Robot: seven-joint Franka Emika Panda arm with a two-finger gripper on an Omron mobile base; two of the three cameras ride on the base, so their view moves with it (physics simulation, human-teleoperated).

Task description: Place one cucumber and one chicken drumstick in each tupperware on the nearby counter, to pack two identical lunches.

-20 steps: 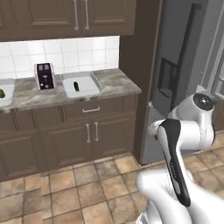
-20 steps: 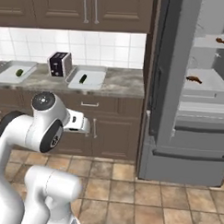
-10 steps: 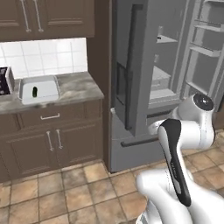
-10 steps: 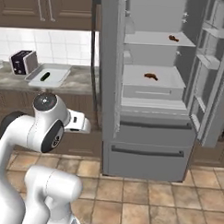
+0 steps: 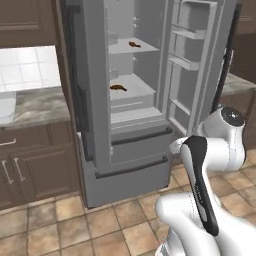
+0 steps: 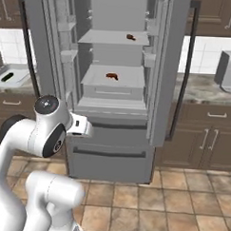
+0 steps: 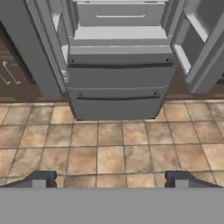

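Observation:
Two chicken drumsticks lie in the open fridge, one on the upper shelf and one on the shelf below. A pale tupperware sits on the counter left of the fridge. A dark green cucumber lies in it. A corner of the tupperware also shows at the left base view's edge. In the hand view my gripper is open and empty, its fingertips wide apart. It hangs low over the tile floor and faces the fridge's bottom drawers.
The grey fridge stands with both doors swung open. Its two bottom drawers are shut. A grey appliance sits on the counter to the fridge's right. Dark cabinets flank the fridge above brown tile floor.
Both base views have swung from the counter and cabinets to face the open fridge, so the camera moved. The things themselves have not moved. My gripper stays open.

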